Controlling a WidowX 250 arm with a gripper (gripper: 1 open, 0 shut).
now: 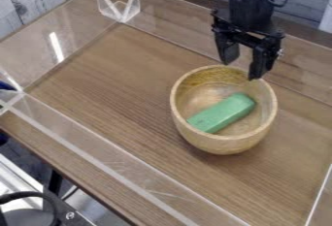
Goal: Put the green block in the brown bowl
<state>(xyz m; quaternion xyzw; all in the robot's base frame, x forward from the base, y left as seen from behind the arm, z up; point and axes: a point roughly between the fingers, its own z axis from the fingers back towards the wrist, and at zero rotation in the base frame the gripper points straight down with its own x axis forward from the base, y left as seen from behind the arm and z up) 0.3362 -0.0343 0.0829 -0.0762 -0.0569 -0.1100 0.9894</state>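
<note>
The green block [220,113] lies flat inside the brown bowl [192,134], slanting from lower left to upper right across its hollow. The bowl stands on the wooden table, right of the middle. My black gripper [246,58] hangs just above the bowl's far rim, pointing almost straight down. Its two fingers stand apart and nothing is between them. It does not touch the block.
A clear plastic wall [78,162] fences the wooden tabletop [104,84] on all sides. A small clear angled bracket [119,5] stands at the far left corner. A dark cable [33,203] loops below the table's near left edge.
</note>
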